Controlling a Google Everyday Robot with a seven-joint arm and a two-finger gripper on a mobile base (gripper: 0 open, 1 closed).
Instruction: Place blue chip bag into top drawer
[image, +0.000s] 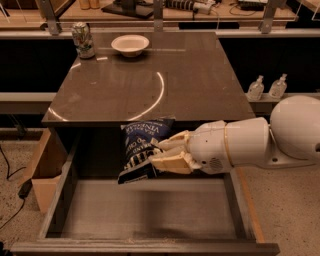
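Note:
The blue chip bag (141, 148) is dark navy with white lettering. It hangs upright in the air just in front of the countertop's front edge, above the back of the open top drawer (145, 210). My gripper (162, 154) reaches in from the right on a white arm and is shut on the bag's right side, its tan fingers (172, 161) pinching it. The drawer is pulled out wide, its flat grey floor bare. The bag's lower end hangs above the drawer floor without touching it.
On the dark countertop (165, 80) at the back stand a white bowl (130, 45) and a drinks can (82, 40). A cardboard box (42, 170) stands on the floor left of the drawer. Two small bottles (267, 87) stand on a ledge to the right.

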